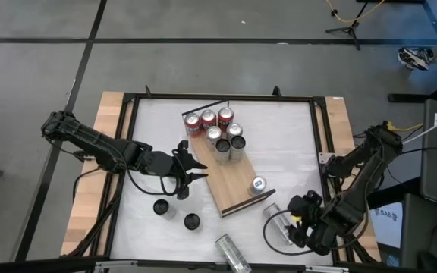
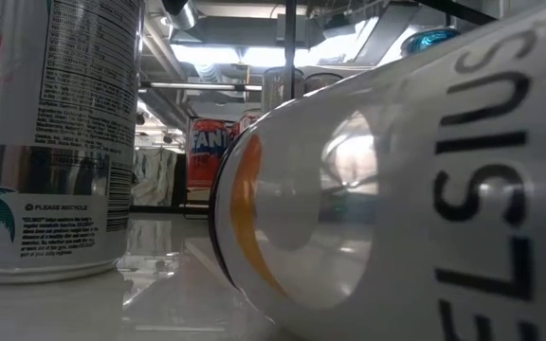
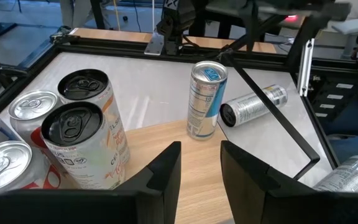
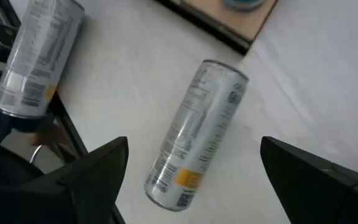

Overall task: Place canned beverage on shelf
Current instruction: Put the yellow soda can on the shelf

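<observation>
We list one slim silver can (image 4: 194, 134), lying beneath our wide-open right hand (image 4: 191, 171): likely rigid, slick, roll-prone; grip mid-body.

Seven cans (image 1: 220, 130) cluster on the shelf (image 1: 226, 180); right tool (image 1: 281, 226) open over a lying can (image 1: 278, 221).
</observation>
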Available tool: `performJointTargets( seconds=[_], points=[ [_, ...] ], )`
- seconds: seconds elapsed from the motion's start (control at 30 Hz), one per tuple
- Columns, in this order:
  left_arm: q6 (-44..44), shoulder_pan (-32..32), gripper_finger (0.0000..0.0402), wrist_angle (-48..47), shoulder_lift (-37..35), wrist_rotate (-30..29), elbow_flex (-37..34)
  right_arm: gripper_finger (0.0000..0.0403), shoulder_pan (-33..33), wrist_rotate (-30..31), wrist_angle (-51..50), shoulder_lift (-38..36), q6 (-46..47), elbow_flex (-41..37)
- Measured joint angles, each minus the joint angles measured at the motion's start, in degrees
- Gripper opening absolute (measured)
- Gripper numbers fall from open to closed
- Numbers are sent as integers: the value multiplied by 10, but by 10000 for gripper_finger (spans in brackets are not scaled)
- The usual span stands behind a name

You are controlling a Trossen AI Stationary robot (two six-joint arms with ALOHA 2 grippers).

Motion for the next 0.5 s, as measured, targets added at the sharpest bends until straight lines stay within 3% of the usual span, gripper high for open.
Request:
performJointTargets(
  seconds=[0.5],
  points=[
    [0,0,104,0,0,0,0,363,-1,-2,179,0,-11,-109]
  ],
)
